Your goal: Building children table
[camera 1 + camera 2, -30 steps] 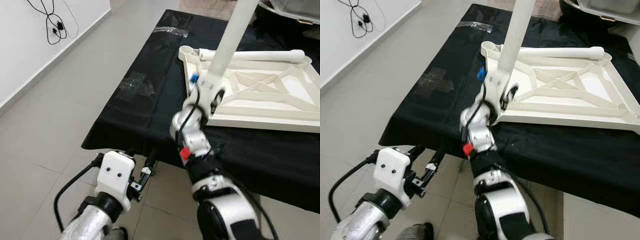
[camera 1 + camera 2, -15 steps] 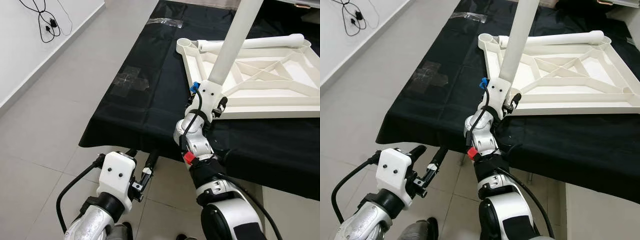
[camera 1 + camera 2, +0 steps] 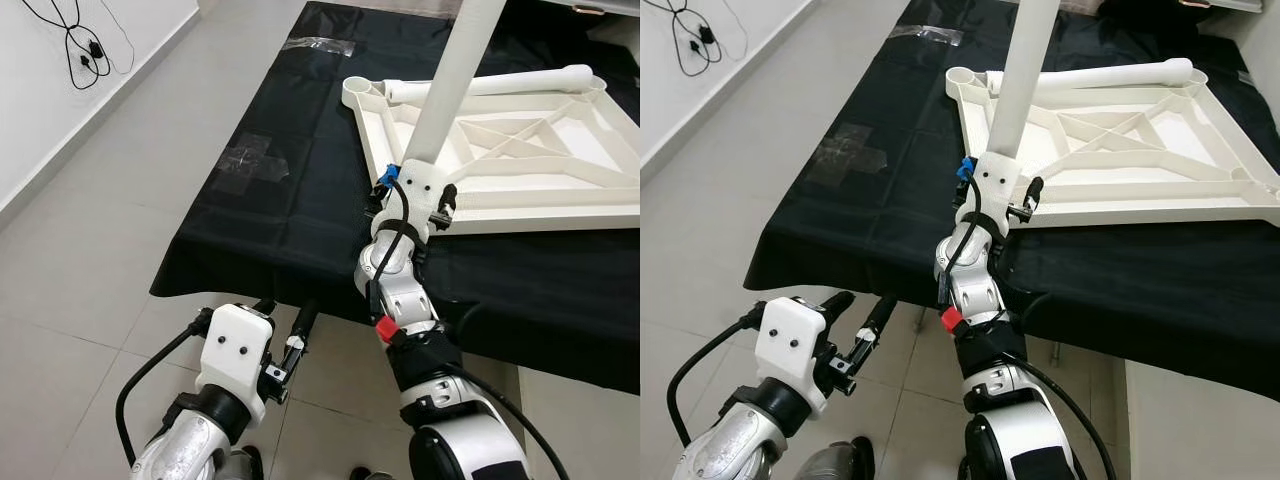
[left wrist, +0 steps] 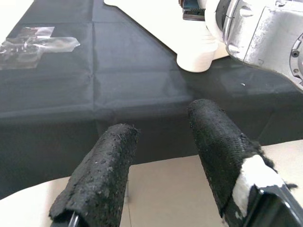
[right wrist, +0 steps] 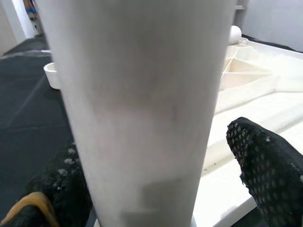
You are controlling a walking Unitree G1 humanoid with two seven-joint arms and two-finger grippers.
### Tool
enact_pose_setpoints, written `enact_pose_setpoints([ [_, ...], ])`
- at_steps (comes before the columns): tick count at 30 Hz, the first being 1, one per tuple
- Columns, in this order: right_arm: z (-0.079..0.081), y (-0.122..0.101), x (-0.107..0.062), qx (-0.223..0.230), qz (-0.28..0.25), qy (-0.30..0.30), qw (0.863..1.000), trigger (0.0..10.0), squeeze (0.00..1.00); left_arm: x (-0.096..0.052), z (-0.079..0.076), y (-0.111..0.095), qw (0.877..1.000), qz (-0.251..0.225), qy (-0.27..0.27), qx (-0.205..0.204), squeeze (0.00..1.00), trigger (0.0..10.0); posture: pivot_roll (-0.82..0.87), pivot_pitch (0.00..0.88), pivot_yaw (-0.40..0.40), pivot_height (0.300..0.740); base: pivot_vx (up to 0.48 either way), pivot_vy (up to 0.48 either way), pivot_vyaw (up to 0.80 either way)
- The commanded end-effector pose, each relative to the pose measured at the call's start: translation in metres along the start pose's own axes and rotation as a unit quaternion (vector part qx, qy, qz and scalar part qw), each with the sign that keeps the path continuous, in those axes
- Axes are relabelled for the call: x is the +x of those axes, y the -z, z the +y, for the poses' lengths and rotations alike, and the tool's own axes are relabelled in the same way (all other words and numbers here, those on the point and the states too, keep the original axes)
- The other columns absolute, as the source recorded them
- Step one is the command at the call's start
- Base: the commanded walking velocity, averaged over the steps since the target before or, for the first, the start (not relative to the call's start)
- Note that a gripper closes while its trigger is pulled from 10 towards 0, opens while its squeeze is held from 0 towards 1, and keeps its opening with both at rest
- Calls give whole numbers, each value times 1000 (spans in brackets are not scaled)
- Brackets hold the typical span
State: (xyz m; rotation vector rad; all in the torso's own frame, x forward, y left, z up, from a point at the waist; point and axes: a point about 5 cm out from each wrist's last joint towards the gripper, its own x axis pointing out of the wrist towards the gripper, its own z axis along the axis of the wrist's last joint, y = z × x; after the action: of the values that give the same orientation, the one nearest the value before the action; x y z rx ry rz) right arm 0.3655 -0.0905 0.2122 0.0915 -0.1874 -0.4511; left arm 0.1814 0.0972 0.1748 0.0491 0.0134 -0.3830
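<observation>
The right pincer (image 3: 1002,192) is open around one leg (image 3: 455,75) standing at the near corner of the single upturned tabletop (image 3: 560,150) on the black bench (image 3: 290,200). A second leg (image 3: 490,84) lies along the tabletop's far edge. The left pincer (image 4: 161,156) stays spread below.

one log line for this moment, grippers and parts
right gripper: around upright leg at near corner of upturned tabletop | left gripper: open, idle below black cloth edge | second leg: lying on tabletop
</observation>
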Motion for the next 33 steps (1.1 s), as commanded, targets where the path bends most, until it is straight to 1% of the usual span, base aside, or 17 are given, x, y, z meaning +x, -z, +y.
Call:
enact_pose_setpoints([
  [1, 1, 17, -14, 0, 30, -13, 999, 10000, 0, 0, 0, 5, 1000, 11, -1, 4, 0, 10000, 174, 181, -37, 740, 0, 0, 0],
  [2, 1, 17, -16, 9, 32, -32, 999, 10000, 0, 0, 1, 5, 1000, 11, -1, 5, 0, 10000, 173, 176, -39, 740, 0, 0, 0],
  [3, 1, 17, -16, 9, 32, -32, 999, 10000, 0, 0, 1, 5, 1000, 11, -1, 5, 0, 10000, 173, 176, -39, 740, 0, 0, 0],
  [4, 1, 18, -19, 17, 34, -56, 998, 10000, 0, 1, 1, 5, 1000, 10, -2, 6, 0, 10000, 169, 167, -42, 740, 0, 0, 0],
  [6, -4, 19, -23, 20, 36, -80, 996, 10000, 0, 2, 2, 6, 1000, 8, -4, 6, 0, 10000, 166, 164, -41, 740, 0, 0, 0],
  [10, -7, 20, -24, 20, 37, -86, 995, 10000, 0, 3, 2, 6, 1000, 6, -5, 4, 0, 10000, 161, 160, -41, 740, 0, 0, 0],
  [15, -13, 25, -30, 36, 55, -118, 991, 10000, 0, 5, 1, 6, 1000, 2, -2, 6, 0, 10000, 159, 147, -40, 740, 0, 0, 0],
  [20, -18, 27, -33, 33, 58, -132, 989, 10000, 0, 6, 3, 6, 1000, 1, -3, 8, 0, 10000, 159, 146, -41, 740, 0, 0, 0],
  [23, -21, 28, -38, 34, 62, -153, 986, 10000, 0, 6, 4, 6, 1000, 1, -4, 9, 0, 10000, 159, 146, -45, 740, 0, 0, 0],
  [24, -27, 29, -46, 28, 67, -179, 981, 10000, 0, 6, 4, 7, 1000, 2, -5, 10, 0, 10000, 156, 148, -46, 740, 0, 0, 0],
  [25, -27, 29, -46, 28, 67, -179, 981, 10000, 0, 6, 4, 7, 1000, 2, -5, 10, 0, 10000, 156, 148, -46, 740, 0, 0, 0],
  [26, -30, 31, -51, 24, 71, -193, 978, 10000, 0, 5, 4, 8, 1000, 3, -6, 10, 0, 10000, 156, 148, -46, 740, 0, 0, 0],
  [27, -39, 33, -57, 8, 73, -210, 975, 10000, 0, 5, 5, 9, 1000, 5, -8, 11, 0, 10000, 149, 147, -46, 740, 0, 0, 0],
  [28, -39, 33, -57, 8, 73, -210, 975, 10000, 0, 5, 5, 9, 1000, 5, -8, 11, 0, 10000, 149, 147, -46, 740, 0, 0, 0],
  [31, -64, 35, -66, -44, 52, -237, 969, 10000, 0, 5, 7, 13, 1000, 11, -20, 8, 0, 10000, 141, 145, -46, 740, 0, 0, 0],
  [32, -69, 37, -67, -55, 50, -242, 968, 10000, 0, 5, 7, 14, 1000, 13, -24, 8, 0, 10000, 141, 144, -46, 740, 0, 0, 0],
  [33, -78, 40, -68, -60, 53, -242, 967, 10000, 0, 4, 9, 16, 999, 17, -32, 8, 0, 10000, 138, 141, -42, 740, 0, 0, 0],
])
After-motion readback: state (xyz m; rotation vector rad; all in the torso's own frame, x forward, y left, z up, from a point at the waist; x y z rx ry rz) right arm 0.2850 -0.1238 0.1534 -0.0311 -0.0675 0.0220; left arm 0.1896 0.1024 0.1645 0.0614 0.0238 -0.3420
